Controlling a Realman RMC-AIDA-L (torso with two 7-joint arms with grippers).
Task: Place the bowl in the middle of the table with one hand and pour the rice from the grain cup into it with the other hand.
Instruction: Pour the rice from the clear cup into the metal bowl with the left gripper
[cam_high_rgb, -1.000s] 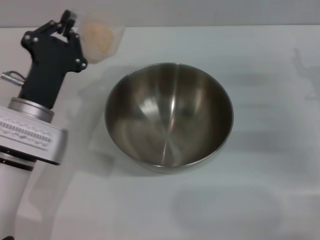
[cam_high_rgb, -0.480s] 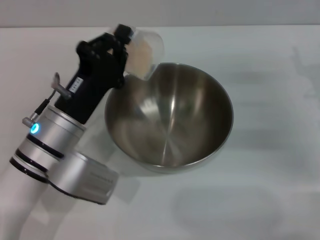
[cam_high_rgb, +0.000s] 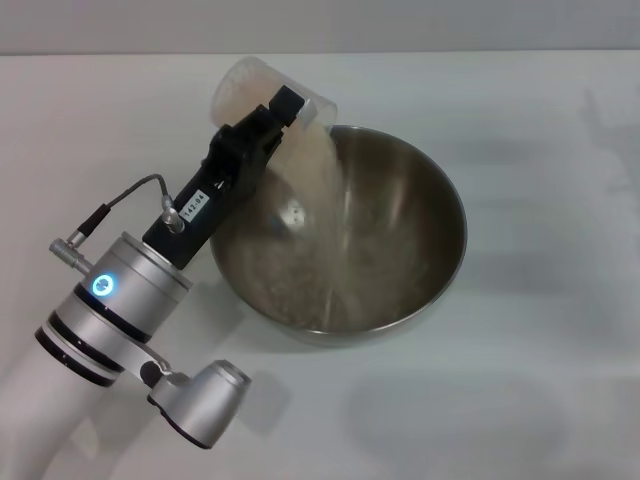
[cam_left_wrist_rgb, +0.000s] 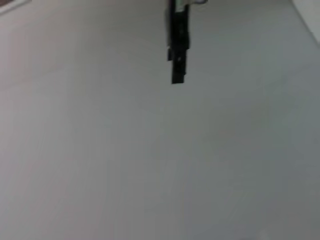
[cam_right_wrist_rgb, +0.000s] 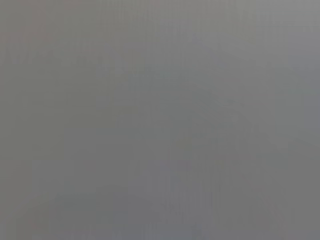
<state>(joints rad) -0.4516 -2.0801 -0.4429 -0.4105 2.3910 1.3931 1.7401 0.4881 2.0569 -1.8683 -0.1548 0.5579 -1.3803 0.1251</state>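
Observation:
The large steel bowl (cam_high_rgb: 400, 215) stands on the white table (cam_high_rgb: 540, 400) near its middle. My left gripper (cam_high_rgb: 272, 112) is shut on the clear grain cup (cam_high_rgb: 245, 85) and holds it tipped over the bowl's far left rim. Rice (cam_high_rgb: 318, 170) streams from the cup's mouth down into the bowl, and grains lie scattered on the bowl's bottom. The left wrist view shows only a dark finger (cam_left_wrist_rgb: 177, 45) against a plain grey surface. My right gripper is out of view; the right wrist view shows only plain grey.
My left arm (cam_high_rgb: 120, 310) reaches in from the lower left, over the table beside the bowl. The table's far edge (cam_high_rgb: 480, 52) runs along the top of the head view.
My left arm has swung right from the table's far left to the bowl's rim and rolled the cup over. The rice, held in the cup before, now pours into the bowl.

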